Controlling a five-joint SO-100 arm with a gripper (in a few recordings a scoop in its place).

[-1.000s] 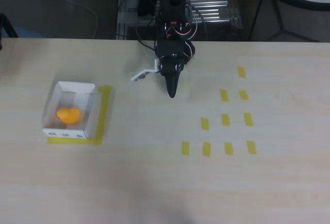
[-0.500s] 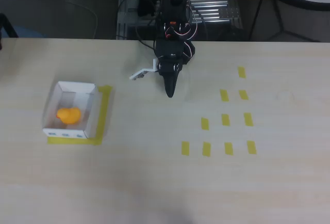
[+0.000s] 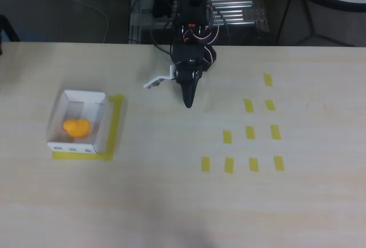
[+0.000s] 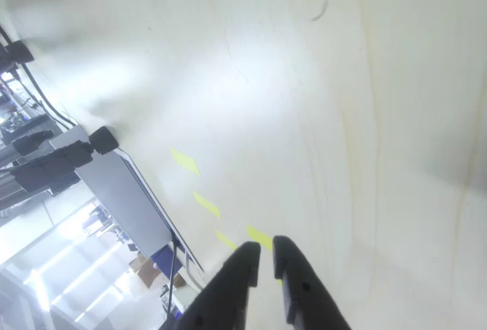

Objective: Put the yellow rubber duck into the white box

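The yellow rubber duck (image 3: 76,127) lies inside the white box (image 3: 100,123), which stands at the table's left on a yellow tape frame in the overhead view. My black gripper (image 3: 187,103) hangs over the table's middle near the far edge, well to the right of the box, its fingers pointing toward the camera's bottom. In the wrist view the gripper (image 4: 262,252) has its two dark fingers nearly together with nothing between them, over bare table.
Several short yellow tape strips (image 3: 250,132) mark the table's right half. A white tag (image 3: 154,82) sticks out from the arm's left side. Behind the table's far edge sit cables and a metal rack (image 3: 234,8).
The gripper has not moved since a second ago. The duck and box have not moved.
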